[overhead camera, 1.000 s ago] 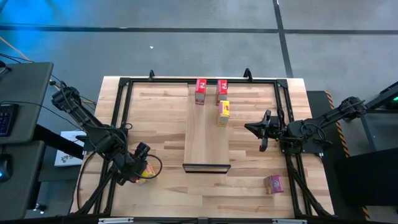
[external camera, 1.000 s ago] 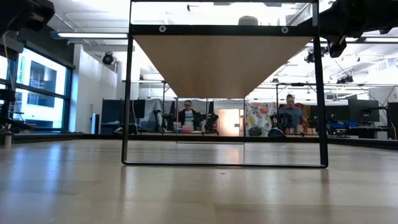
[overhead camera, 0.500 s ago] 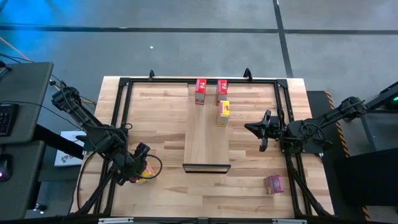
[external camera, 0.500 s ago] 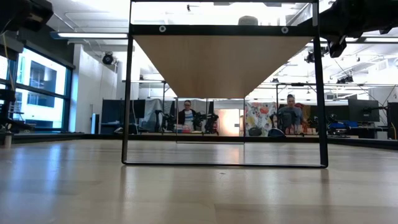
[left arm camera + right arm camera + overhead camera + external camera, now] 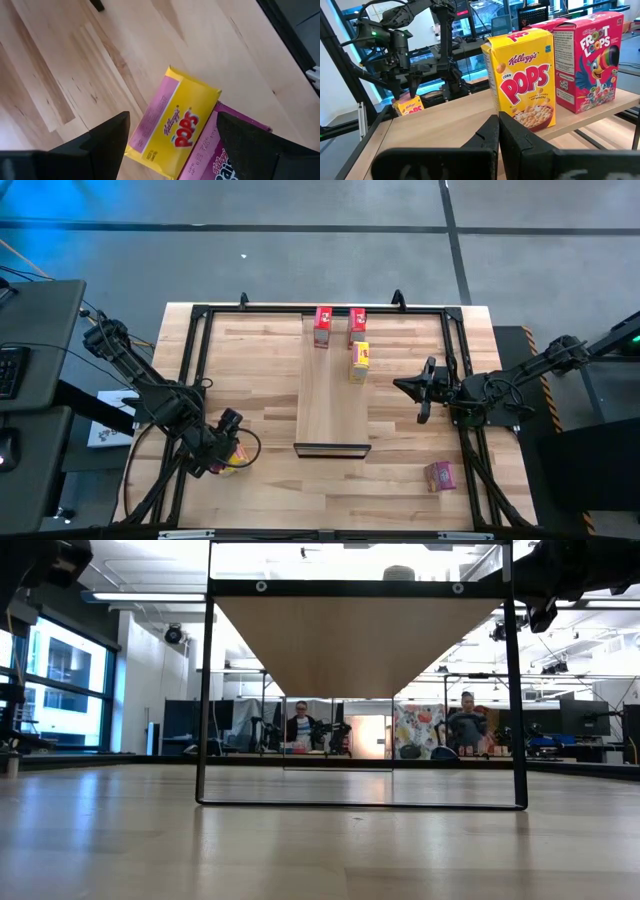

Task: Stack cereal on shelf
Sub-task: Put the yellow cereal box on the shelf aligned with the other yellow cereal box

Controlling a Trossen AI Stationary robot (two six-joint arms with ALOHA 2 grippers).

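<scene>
Three of six cereal boxes stand on the shelf (image 5: pixel 333 390), a long pale wood plank: two red Froot Loops boxes (image 5: pixel 323 326) at its far end and a yellow Corn Pops box (image 5: pixel 359 361) beside them. Judged half done.

The left gripper (image 5: pixel 226 452), jaws spread wide, hovers over an upright yellow Pops box (image 5: pixel 172 127) touching a magenta box (image 5: pixel 220 150) near the tabletop's near-left corner. Another magenta box (image 5: pixel 439 475) lies near the near-right corner. The right gripper (image 5: pixel 412 388), jaws closed and empty, waits by the right edge. Boxes are glossy printed cardboard.
</scene>
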